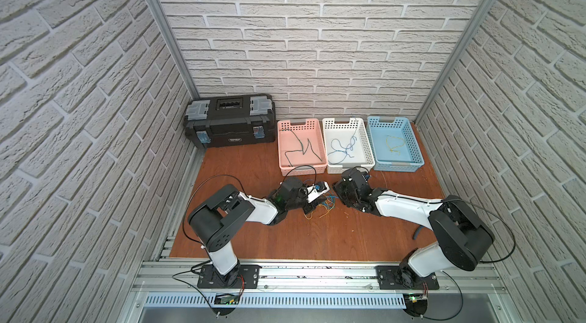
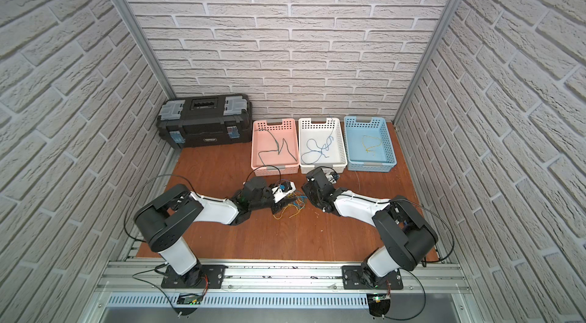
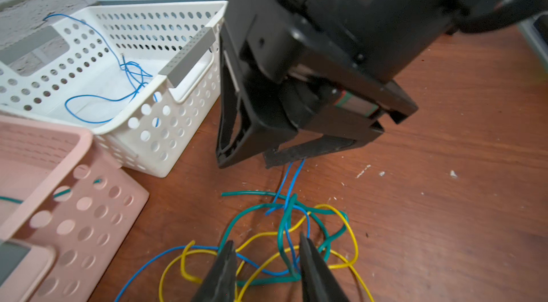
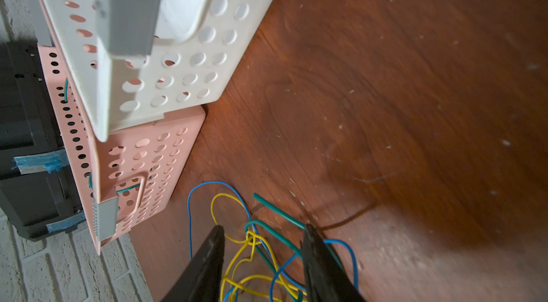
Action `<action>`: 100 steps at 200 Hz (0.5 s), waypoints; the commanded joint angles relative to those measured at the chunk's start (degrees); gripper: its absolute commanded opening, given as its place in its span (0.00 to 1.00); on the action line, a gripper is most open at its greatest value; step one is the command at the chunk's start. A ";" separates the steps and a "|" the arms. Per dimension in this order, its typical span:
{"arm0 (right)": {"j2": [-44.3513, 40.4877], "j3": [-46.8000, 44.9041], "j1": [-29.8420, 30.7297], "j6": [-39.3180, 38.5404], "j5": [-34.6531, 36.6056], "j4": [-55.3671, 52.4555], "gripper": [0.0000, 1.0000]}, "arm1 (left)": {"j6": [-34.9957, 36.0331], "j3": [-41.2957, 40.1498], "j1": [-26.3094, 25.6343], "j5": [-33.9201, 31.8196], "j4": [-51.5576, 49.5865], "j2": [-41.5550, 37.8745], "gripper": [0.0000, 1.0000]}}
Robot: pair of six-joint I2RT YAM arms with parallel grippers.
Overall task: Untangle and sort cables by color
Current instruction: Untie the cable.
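Note:
A tangle of thin yellow, blue and dark green cables (image 1: 322, 208) lies on the wooden table between the two arms. In the left wrist view my left gripper (image 3: 267, 241) is open, its fingertips held above the table on either side of part of the tangle (image 3: 284, 235). My right gripper (image 3: 246, 164) hovers just beyond the tangle, and two blue strands (image 3: 292, 179) rise up to one of its fingers. In the right wrist view my right gripper (image 4: 262, 232) is open, with yellow, green and blue strands (image 4: 258, 241) lying between its fingers.
Three baskets stand in a row at the back: a pink basket (image 1: 304, 169) holding a dark green cable (image 1: 301, 147), a white basket (image 1: 348, 168) holding blue cable (image 1: 341, 148), and a blue basket (image 1: 398, 166) holding yellow cable (image 1: 394, 143). A black toolbox (image 1: 230, 121) sits at the back left.

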 commanded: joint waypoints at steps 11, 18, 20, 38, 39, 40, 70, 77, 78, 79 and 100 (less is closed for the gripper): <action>-2.65 -1.09 1.30 2.33 4.61 -3.25 0.49 | 3.72 2.87 0.57 3.11 -2.40 2.57 0.37; -3.95 -1.08 1.44 2.18 6.34 -5.48 0.49 | 3.64 3.02 0.83 3.37 -2.40 2.82 0.36; -4.37 -1.17 1.47 2.13 6.77 -6.03 0.49 | 3.56 3.03 0.93 3.46 -2.30 2.90 0.35; -7.77 -2.34 1.57 2.55 9.20 -8.15 0.49 | 2.87 2.79 1.80 4.74 -1.33 3.30 0.30; -7.87 -2.39 1.62 2.56 9.22 -8.24 0.49 | 2.84 2.78 1.85 4.82 -1.27 3.30 0.30; -8.05 -2.46 1.64 2.60 9.28 -8.41 0.49 | 2.78 2.77 1.88 4.90 -1.24 3.30 0.30; -8.46 -3.58 2.81 4.13 7.82 -7.04 0.50 | 2.67 2.49 2.04 6.01 -1.54 2.68 0.26; -7.50 -3.97 3.08 5.06 6.52 -5.43 0.50 | 2.59 2.54 2.14 6.46 -1.72 2.64 0.24; -7.38 -3.99 3.12 5.17 6.39 -5.21 0.50 | 2.61 2.56 2.11 6.51 -1.73 2.62 0.24; -7.28 -4.01 3.14 5.31 6.20 -5.01 0.50 | 2.53 2.62 2.14 6.58 -1.78 2.65 0.24; -4.23 -3.67 4.69 7.52 4.76 -1.62 0.50 | 1.96 2.73 2.09 7.22 -1.49 3.11 0.24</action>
